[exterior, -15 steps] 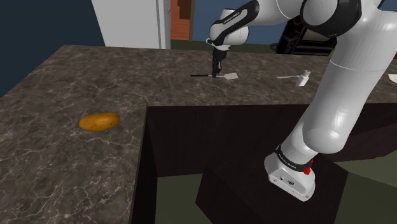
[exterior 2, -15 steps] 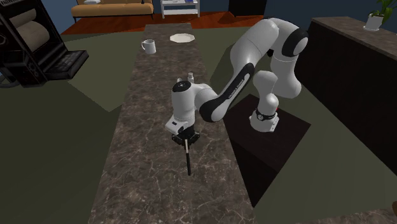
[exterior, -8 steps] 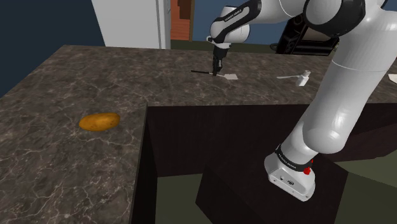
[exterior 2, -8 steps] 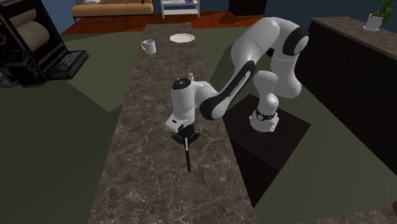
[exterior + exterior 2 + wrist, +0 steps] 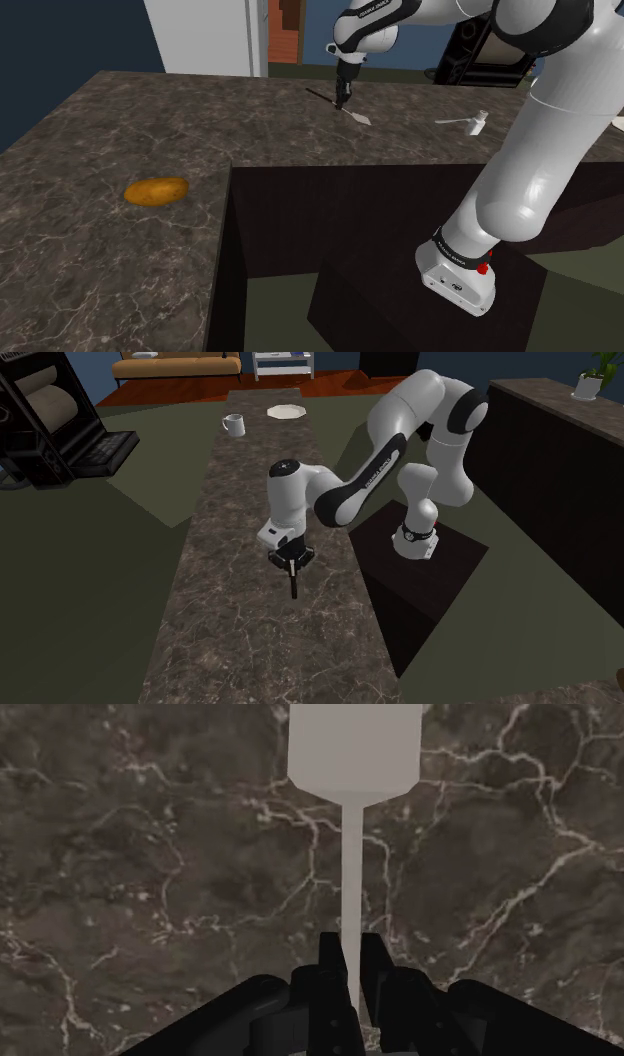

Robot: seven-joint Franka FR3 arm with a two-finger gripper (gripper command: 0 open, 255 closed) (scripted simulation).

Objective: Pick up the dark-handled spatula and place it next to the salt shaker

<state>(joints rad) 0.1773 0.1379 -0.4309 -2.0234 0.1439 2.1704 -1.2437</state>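
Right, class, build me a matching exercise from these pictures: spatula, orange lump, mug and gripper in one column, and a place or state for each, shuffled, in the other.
1 spatula
2 orange lump
3 mug
4 gripper

A stands near the white plate
B lies alone on the counter
C shut on a thin shaft
D pale blade, clasped by its shaft

Pairs: 1-D, 2-B, 3-A, 4-C
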